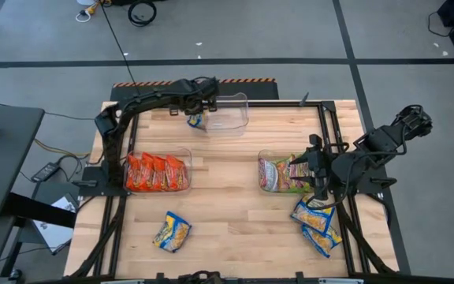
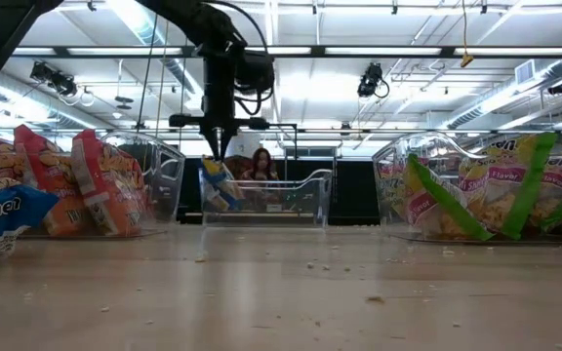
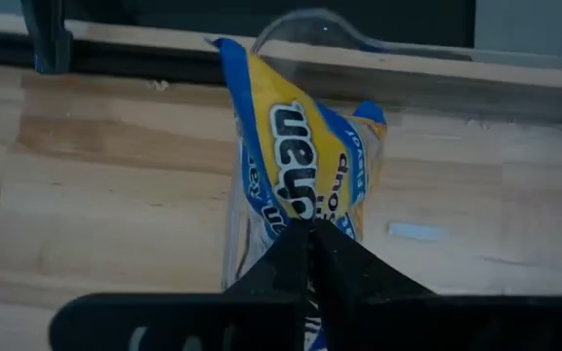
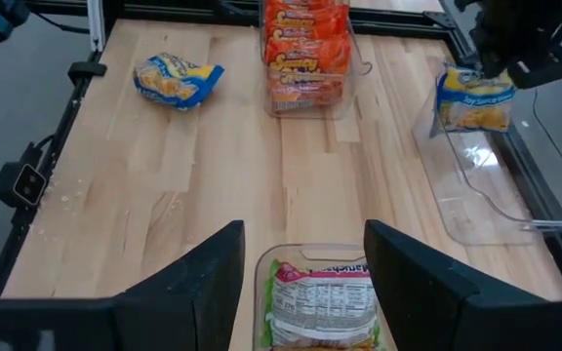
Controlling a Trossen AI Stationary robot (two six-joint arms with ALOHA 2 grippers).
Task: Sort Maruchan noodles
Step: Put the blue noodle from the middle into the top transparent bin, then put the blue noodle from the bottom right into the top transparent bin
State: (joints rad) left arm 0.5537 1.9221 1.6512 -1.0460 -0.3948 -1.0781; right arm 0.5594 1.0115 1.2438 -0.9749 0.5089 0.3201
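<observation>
My left gripper [image 1: 199,110] is at the table's far edge, shut on a blue-and-yellow noodle packet [image 2: 220,185] beside the left end of an empty clear bin [image 1: 228,112]. Whether the packet is inside that bin's wall, I cannot tell. My right gripper [image 4: 305,263] is open above a clear bin [image 1: 265,162] of silver-white and green packets [image 4: 325,297], touching nothing. Orange-red packets [image 1: 158,172] stand on edge in a third bin. One blue-and-yellow packet [image 1: 172,231] lies flat near the table's near edge. Two more [image 1: 318,222] lie piled at the near right. My left gripper pinches the blue-and-yellow packet by its upper edge [image 3: 301,210] between the two shut fingers, coming from above and pointing down. The packet hangs upright below the fingers [image 2: 219,156]. Whether its lower end rests on anything, I cannot tell.
Bare wooden table top [image 1: 235,213] lies between the bins and the near edge. A black frame rail [image 1: 321,134] runs along the table's right side, beside my right arm. Crumbs dot the table in the low view. A person [image 2: 260,164] is in the room beyond the far edge.
</observation>
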